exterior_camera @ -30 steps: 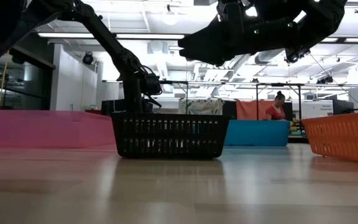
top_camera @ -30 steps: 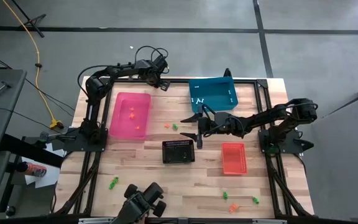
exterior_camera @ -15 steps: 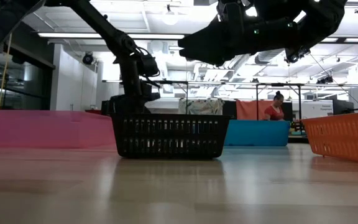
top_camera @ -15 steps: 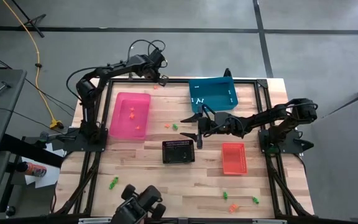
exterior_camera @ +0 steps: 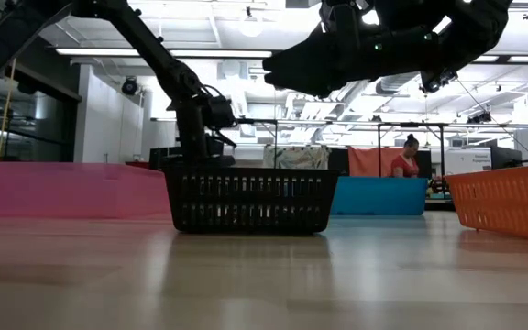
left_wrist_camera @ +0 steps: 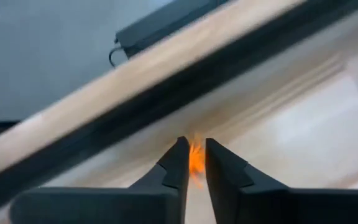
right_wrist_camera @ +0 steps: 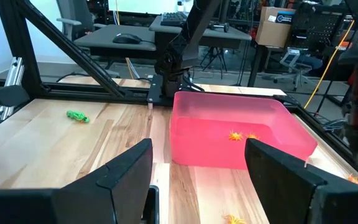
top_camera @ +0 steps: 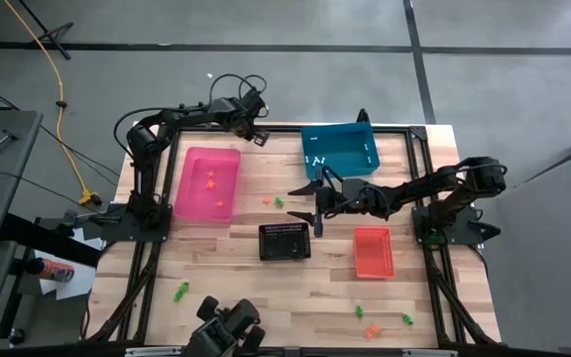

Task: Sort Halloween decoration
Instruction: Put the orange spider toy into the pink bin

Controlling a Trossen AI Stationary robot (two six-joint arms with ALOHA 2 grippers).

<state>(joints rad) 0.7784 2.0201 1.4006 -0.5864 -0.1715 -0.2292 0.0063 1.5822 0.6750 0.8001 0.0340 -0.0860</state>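
Left pincer (top_camera: 263, 136) has dipped back to the desk's (top_camera: 266, 297) far edge, opening just above an orange trinket (left_wrist_camera: 196, 158); next, grip and carry to pink bin (top_camera: 207, 183); right pincer (top_camera: 316, 198) hangs spread mid-desk.

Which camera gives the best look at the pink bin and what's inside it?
The right wrist view: the pink bin fills the middle, with orange trinkets lying inside. The high view shows the bin whole but small, with the trinkets as specks. The low view shows only its side wall. The left wrist view does not show it.

Grey floor (top_camera: 295, 59), desks (right_wrist_camera: 135, 34), ceiling lights (exterior_camera: 246, 23)
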